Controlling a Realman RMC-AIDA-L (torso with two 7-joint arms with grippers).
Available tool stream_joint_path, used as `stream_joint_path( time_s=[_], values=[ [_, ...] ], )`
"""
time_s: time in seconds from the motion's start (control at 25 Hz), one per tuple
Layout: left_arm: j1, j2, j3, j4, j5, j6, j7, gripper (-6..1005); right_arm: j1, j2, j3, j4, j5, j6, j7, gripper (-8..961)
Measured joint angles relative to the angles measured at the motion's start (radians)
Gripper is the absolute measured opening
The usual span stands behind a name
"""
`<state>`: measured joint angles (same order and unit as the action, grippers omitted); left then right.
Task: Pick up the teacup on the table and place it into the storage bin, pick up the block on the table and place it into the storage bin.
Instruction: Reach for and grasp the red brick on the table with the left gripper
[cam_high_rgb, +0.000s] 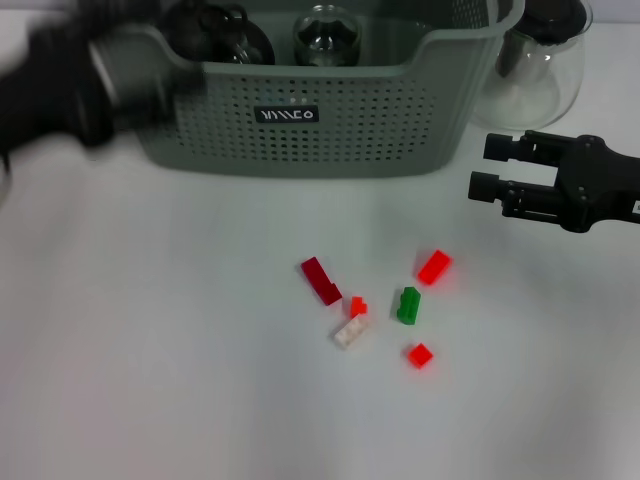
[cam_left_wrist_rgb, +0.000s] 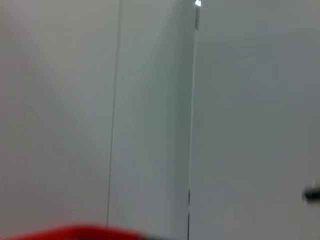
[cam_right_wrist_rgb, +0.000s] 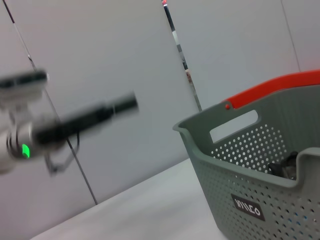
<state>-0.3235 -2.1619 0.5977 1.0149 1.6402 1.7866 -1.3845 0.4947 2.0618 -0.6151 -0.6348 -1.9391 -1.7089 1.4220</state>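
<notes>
Your right gripper (cam_high_rgb: 482, 167) hovered above the table beside the storage bin's (cam_high_rgb: 320, 125) right end, jaws apart and empty, fingers pointing toward the bin. The blocks lay nearer you than those jaws and toward the centre; the closest was the bright red block (cam_high_rgb: 434, 266), its long axis running diagonally. The green block (cam_high_rgb: 407, 305) stood just beyond it. Blocks were small, hard, studded plastic; the bin was perforated grey-green plastic holding glassware. Your left gripper (cam_high_rgb: 60, 90) hung at the bin's left corner; its jaws were wide open.

Right hand (cam_high_rgb: 484, 166) open, left arm (cam_high_rgb: 60, 90) raised
</notes>
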Motion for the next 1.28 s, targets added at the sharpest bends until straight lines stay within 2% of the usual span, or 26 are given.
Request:
stream_joint_path(
  time_s=[0.08, 0.2, 0.24, 0.52, 0.68, 0.84, 1.28],
  values=[
    [0.015, -0.002, -0.021, -0.093, 0.065, 0.011, 0.142, 860, 0.002, 0.003, 0.0, 0.001, 0.0, 0.002, 0.0, 728],
    [0.025, -0.011, -0.008, -0.296, 0.175, -0.027, 0.391, 852, 0.002, 0.007, 0.001, 0.001, 0.0, 0.006, 0.0, 728],
    [0.017, -0.011, -0.004, -0.386, 0.21, -0.055, 0.468, 849, 0.002, 0.007, 0.001, 0.001, 0.0, 0.007, 0.0, 728],
    [-0.056, -0.014, 0.008, -0.696, 0.257, -0.303, 0.765, 830, 0.004, 0.007, 0.002, 0.001, 0.0, 0.002, 0.002, 728],
    [-0.1, -0.015, 0.004, -0.799, 0.257, -0.433, 0.846, 819, 0.002, 0.006, 0.002, 0.001, 0.0, 0.001, 0.003, 728],
    [-0.122, -0.016, -0.005, -0.865, 0.251, -0.508, 0.92, 808, -0.005, 0.006, 0.002, 0.001, 0.0, 0.0, 0.003, 727],
    [-0.135, -0.016, -0.016, -0.902, 0.233, -0.574, 0.96, 778, -0.007, 0.006, 0.002, 0.001, 0.0, 0.0, 0.003, 727]
  ],
)
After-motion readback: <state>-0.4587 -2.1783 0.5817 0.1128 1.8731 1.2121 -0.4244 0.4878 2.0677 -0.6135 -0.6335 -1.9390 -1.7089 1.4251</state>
